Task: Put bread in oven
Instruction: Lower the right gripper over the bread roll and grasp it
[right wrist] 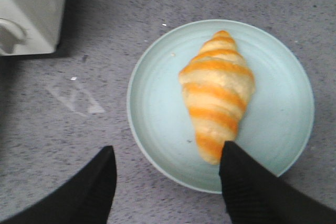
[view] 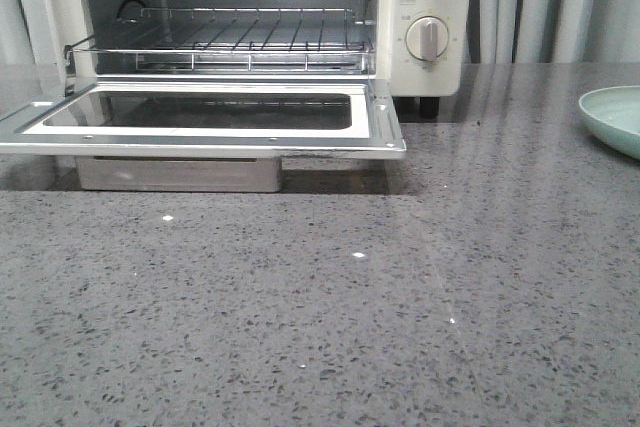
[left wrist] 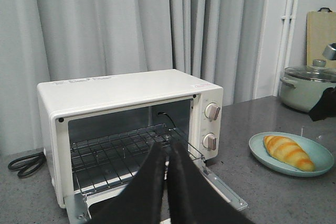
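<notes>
Oven: the oven [view: 240, 37] stands at the back of the grey worktop [view: 330, 317], its glass door [view: 200, 117] dropped flat toward the front and the wire rack [view: 240, 42] bare inside.
Bread: the bread [right wrist: 218, 93] lies on a pale green plate [right wrist: 157, 114], at about 3 o'clock from the oven, well apart from it.
Left gripper: the left gripper [left wrist: 167, 182] points at the oven mouth, its fingers pressed together on nothing.
Right gripper: the right gripper [right wrist: 168, 182] hangs over the plate's edge, spread wide, one finger [right wrist: 247, 187] at the bread's tapered end; whether it touches is unclear.
Pot: a lidded pot [left wrist: 307, 85] stands behind the plate.
</notes>
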Robot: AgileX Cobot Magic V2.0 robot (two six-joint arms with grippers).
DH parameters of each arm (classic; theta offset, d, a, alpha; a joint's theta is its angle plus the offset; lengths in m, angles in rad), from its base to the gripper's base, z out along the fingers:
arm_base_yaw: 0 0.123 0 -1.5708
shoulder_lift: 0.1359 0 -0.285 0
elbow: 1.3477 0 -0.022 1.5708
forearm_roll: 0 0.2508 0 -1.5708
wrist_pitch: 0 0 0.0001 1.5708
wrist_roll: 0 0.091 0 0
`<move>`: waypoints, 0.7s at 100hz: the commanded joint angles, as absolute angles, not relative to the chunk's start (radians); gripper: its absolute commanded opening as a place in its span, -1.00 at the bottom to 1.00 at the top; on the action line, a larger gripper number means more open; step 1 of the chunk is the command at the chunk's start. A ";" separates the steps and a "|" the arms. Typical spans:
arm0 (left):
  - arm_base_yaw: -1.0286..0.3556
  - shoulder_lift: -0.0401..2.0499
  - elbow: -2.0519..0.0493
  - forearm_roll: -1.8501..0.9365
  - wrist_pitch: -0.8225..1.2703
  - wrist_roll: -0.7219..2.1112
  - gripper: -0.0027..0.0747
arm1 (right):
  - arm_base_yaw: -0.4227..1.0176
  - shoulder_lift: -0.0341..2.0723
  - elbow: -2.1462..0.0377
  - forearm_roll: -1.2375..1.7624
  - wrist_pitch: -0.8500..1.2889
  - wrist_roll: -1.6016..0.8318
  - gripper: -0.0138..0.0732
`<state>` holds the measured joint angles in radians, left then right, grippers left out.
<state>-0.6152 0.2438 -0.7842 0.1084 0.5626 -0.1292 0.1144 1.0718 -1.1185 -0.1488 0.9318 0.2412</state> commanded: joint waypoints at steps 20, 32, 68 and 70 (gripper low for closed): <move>-0.624 0.258 -0.808 0.113 0.490 -0.133 -0.99 | 0.107 1.300 -1.337 -0.279 1.090 0.241 0.22; -0.624 0.258 -0.808 0.113 0.490 -0.133 -0.99 | 0.107 1.380 -1.372 -0.306 1.109 0.241 0.22; -0.624 0.258 -0.808 0.113 0.490 -0.133 -0.99 | 0.009 1.518 -1.396 -0.285 1.041 0.241 0.22; -0.624 0.258 -0.808 0.113 0.490 -0.133 -0.99 | 0.000 1.522 -1.396 -0.274 1.036 0.241 0.22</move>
